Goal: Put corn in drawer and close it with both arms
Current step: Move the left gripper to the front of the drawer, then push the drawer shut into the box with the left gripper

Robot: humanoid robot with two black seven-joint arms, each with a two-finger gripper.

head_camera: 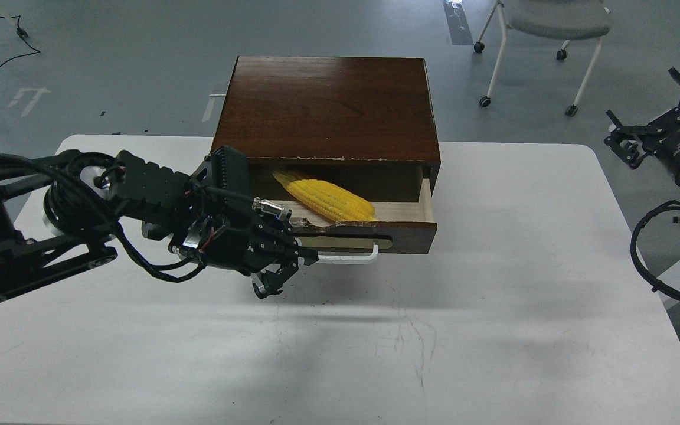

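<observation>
The yellow corn point(328, 199) lies slanted inside the open drawer point(402, 235) of the dark brown box point(331, 106), its tip toward the back left. My left gripper point(288, 272) is open and empty. It sits low over the table in front of the drawer's left front, by the left end of the white handle point(349, 258), and hides that corner of the drawer. My right gripper point(650, 115) hangs off the table's right side with its fingers spread, far from the drawer.
The box stands at the back middle of the white table point(493, 330). A wheeled chair point(546, 23) stands on the floor behind. Another white table's leg point(679, 274) shows at the right edge.
</observation>
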